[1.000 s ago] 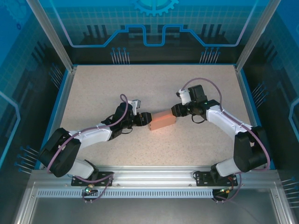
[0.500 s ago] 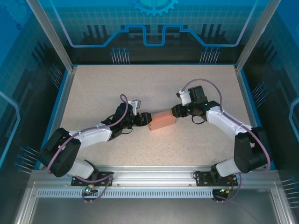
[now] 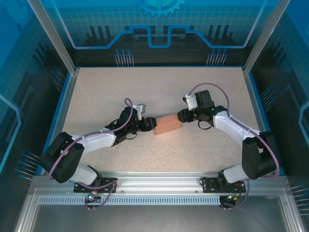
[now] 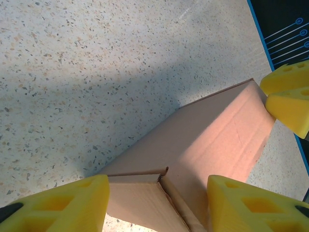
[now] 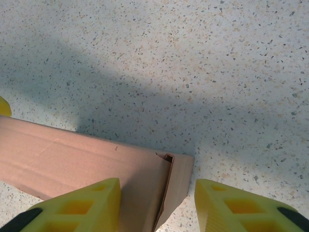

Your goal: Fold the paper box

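The paper box (image 3: pixel 168 124) is a salmon-pink, folded rectangular box lying on the table between the two arms. My left gripper (image 3: pixel 149 124) is at its left end, open, with its yellow fingers (image 4: pixel 58 205) on either side of the end flaps (image 4: pixel 145 198). At the other end my right gripper (image 3: pixel 182 116) is also open, and its fingers (image 5: pixel 79 210) straddle the box corner (image 5: pixel 169 179), where a flap seam gapes slightly. Floor shows between that corner and the right finger. The right gripper's fingertips (image 4: pixel 289 96) show beyond the box's far end in the left wrist view.
The speckled beige tabletop (image 3: pixel 159 92) has a blue rim (image 3: pixel 67 96) on its sides and metal frame posts at the back corners. An aluminium rail (image 3: pixel 159 181) carries the arm bases along the near edge.
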